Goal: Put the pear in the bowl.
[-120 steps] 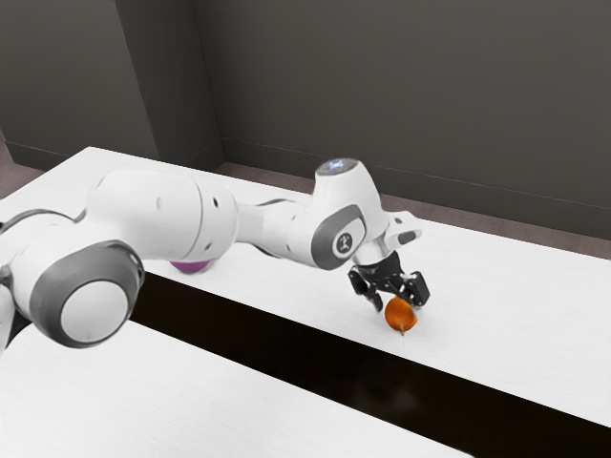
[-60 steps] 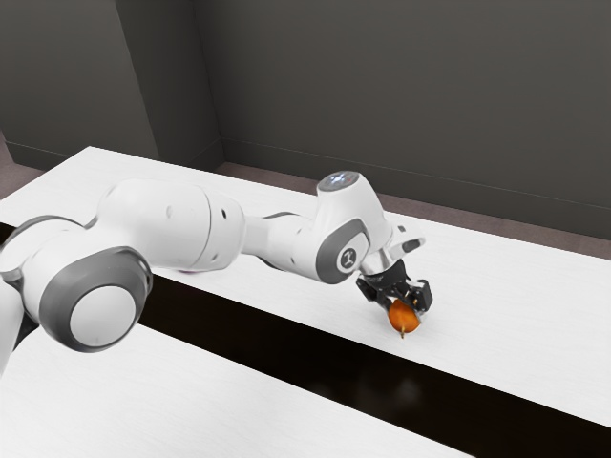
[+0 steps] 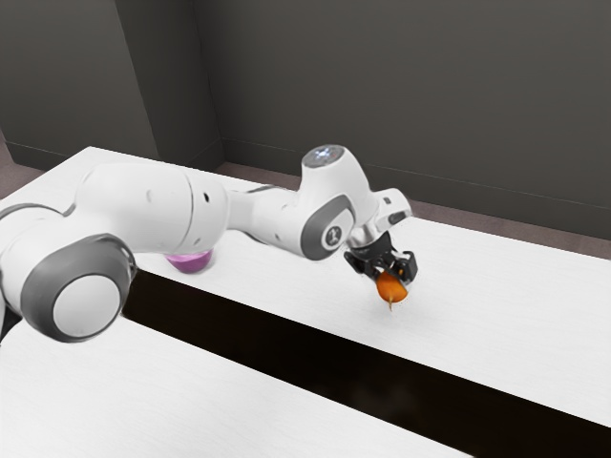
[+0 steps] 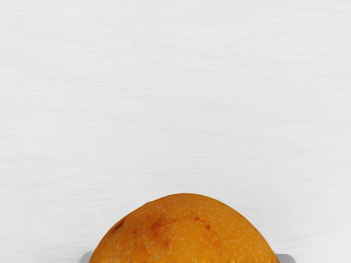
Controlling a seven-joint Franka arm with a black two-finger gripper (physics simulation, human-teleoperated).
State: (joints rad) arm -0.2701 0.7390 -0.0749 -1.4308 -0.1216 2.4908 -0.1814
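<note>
Exterior view: our white arm (image 3: 153, 205) with its grey joint bands comes in from the exterior view's left, and we hold the orange pear (image 3: 391, 288) in the black gripper (image 3: 392, 276), pinched between its two fingers. The pear's thin brown stem (image 3: 389, 305) points down toward the white table (image 3: 496, 324). Compared with half a second ago, we have the pear and gripper higher up, and the pear is nearer the exterior view's left. It is well apart from the purple bowl (image 3: 191, 263), which stands on the table, partly hidden by our arm.

On a dark joint cap near our hand we see a small pale emblem (image 3: 333, 237), too small to make out in detail. The round disc (image 3: 326, 156) on top of that joint carries bluish-white marks that we cannot read. A dark strip (image 3: 286, 345) runs slantwise between white areas, and behind everything rises a dark grey wall (image 3: 401, 105).

In the wrist view, the pear's yellow-orange skin shows pale speckles and reddish-brown blotches, with bits of the grey fingertips (image 4: 287, 258) against two opposite sides of it.
</note>
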